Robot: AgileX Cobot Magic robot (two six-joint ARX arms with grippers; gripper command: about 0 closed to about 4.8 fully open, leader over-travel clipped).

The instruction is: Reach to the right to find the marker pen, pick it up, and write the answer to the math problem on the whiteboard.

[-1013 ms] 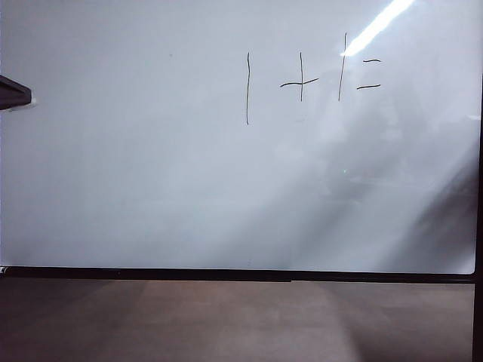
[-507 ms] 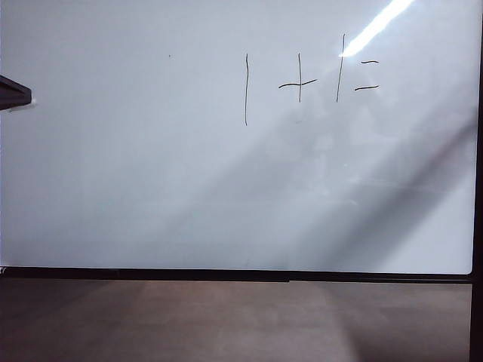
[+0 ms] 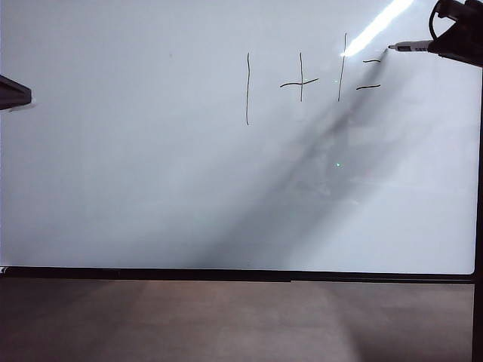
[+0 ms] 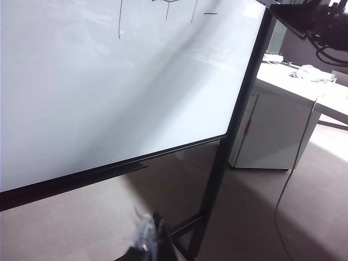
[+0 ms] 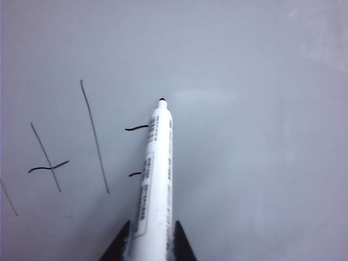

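Right gripper point(image 5: 145, 242) grips the marker pen point(image 5: 154, 179), tip near the whiteboard point(image 3: 151, 188) right of the math problem point(image 3: 313, 79); left gripper point(image 4: 149, 244) state unclear.

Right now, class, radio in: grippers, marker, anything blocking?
Right gripper shut on marker pen, tip by the equals bars. Left gripper low, state unclear. Whiteboard unobstructed.

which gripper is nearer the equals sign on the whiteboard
Right. The right gripper holds the marker pen, tip just right of the equals bars on the whiteboard. The left gripper sits at the far left edge.
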